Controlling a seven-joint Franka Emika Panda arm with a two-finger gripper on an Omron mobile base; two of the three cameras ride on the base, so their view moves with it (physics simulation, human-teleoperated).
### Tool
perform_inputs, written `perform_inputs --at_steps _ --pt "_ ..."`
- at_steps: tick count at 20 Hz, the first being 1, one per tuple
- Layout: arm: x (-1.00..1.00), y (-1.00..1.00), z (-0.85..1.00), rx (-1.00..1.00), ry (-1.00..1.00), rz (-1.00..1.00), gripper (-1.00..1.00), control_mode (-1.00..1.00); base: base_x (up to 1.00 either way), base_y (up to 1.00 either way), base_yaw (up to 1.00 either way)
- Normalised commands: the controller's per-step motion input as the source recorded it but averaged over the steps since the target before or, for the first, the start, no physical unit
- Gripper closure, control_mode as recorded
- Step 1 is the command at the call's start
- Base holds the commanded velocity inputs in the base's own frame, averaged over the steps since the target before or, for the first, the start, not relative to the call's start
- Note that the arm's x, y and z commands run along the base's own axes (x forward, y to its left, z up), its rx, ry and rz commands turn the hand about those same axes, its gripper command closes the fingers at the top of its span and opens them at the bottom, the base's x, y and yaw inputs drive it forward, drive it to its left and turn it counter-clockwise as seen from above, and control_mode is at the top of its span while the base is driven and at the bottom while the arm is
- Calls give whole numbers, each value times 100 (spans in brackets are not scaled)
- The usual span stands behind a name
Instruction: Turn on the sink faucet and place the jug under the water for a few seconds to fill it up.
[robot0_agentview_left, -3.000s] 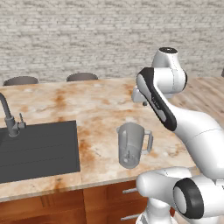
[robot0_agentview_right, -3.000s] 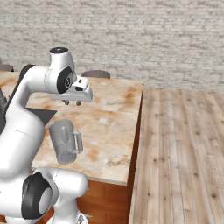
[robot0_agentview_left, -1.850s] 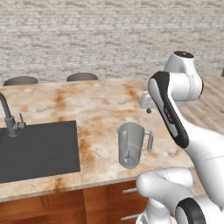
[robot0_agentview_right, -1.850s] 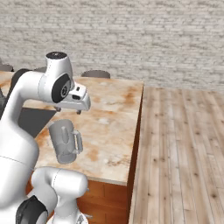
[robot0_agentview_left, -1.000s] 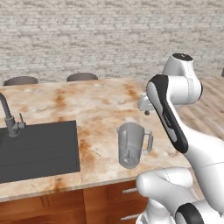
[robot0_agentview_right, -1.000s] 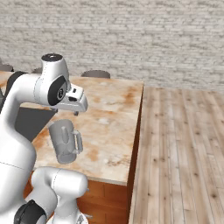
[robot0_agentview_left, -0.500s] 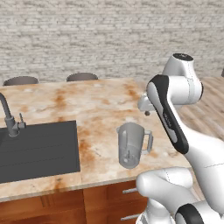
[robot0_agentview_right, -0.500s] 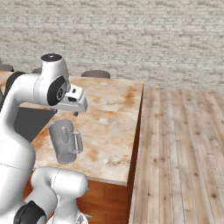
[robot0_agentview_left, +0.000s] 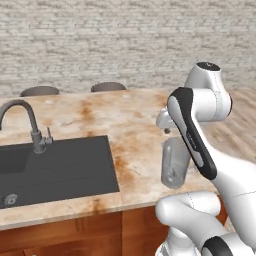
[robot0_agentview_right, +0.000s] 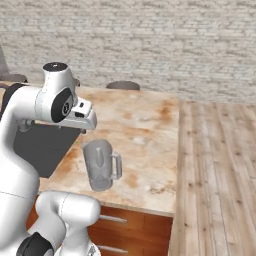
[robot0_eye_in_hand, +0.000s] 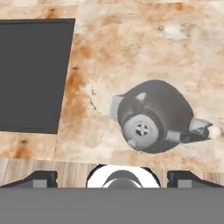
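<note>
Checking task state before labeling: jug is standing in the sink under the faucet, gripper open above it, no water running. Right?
Not quite. The jug stands on the counter, well apart from the sink and faucet, as the left base view shows. The rest holds: the gripper is open above it, and no water runs.

1. A marbled tan and orange stone bench (robot0_agentview_left: 100, 120) stands on wooden cabinets.
2. A matte black sink (robot0_agentview_left: 60, 167) is sunk into the bench at its nine o'clock side.
3. The dark faucet (robot0_agentview_left: 30, 125) rises from the bench at the sink's far rim.
4. The translucent grey jug (robot0_agentview_right: 101, 164) stands upright on the bench near its front edge, at three o'clock from the sink, handle pointing away from the basin.
</note>
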Motion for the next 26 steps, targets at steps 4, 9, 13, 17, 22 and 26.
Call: perform_inputs --at_steps 4,9,13,17,22,26 --pt "0 0 0 0 0 0 -100 100 0 82 3" --pt "0 0 0 0 0 0 -100 100 0 71 2" --pt "0 0 0 0 0 0 -100 100 1 51 4" --pt "0 0 0 0 0 0 -100 100 1 46 4" --pt "0 0 0 0 0 0 -100 100 0 42 3" --pt "0 0 0 0 0 0 -100 100 1 23 1"
